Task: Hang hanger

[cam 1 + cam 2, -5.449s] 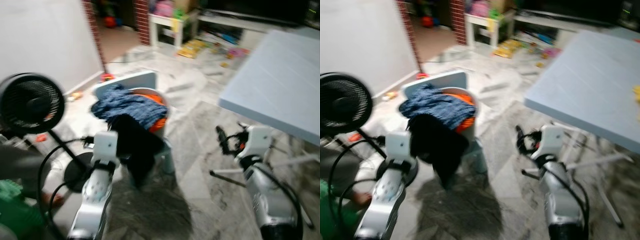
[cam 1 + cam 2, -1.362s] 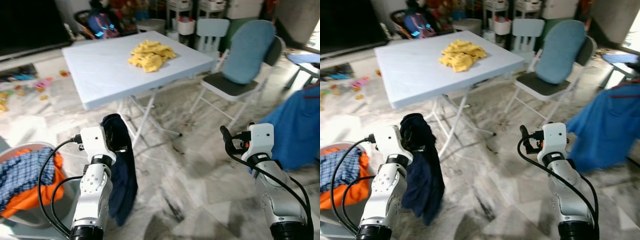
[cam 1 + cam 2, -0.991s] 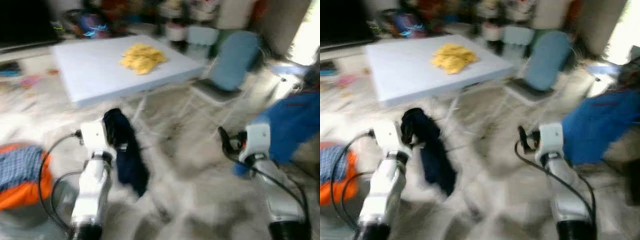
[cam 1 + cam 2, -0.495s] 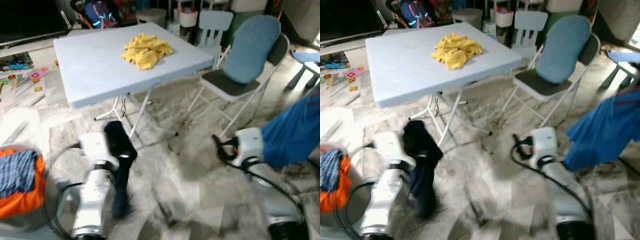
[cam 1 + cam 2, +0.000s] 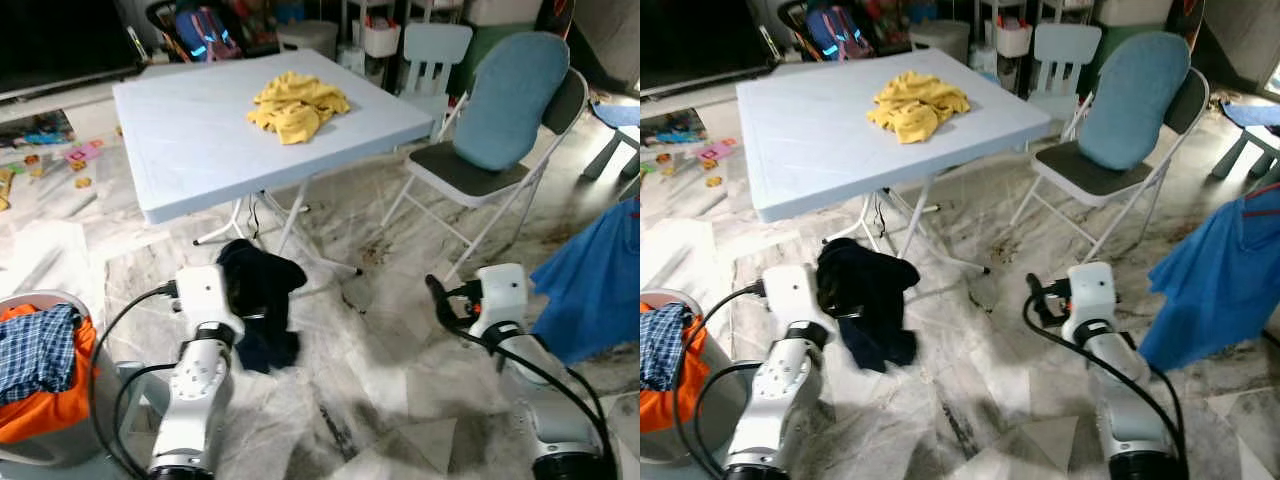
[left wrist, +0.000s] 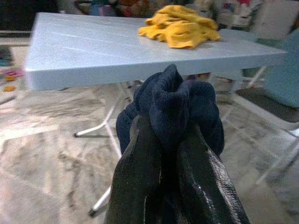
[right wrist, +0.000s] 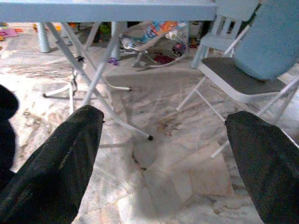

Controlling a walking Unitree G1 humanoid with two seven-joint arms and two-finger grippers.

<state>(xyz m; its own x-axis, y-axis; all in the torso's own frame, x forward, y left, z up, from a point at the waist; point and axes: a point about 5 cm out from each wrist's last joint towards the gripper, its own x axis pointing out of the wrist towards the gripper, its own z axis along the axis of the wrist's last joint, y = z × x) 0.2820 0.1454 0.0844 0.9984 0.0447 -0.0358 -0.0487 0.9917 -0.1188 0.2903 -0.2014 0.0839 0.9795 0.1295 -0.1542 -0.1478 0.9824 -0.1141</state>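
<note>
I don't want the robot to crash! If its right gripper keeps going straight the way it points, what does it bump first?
Probably nothing soon: the open right gripper aims at bare marble floor, between the table's legs and the folding chair. Depth is unclear.

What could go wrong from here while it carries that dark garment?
The dark garment hangs loose from the left end effector, shut on one bunched fold, so it may slip out or drag on the floor. The folding table legs stand just ahead and could snag the cloth.
</note>
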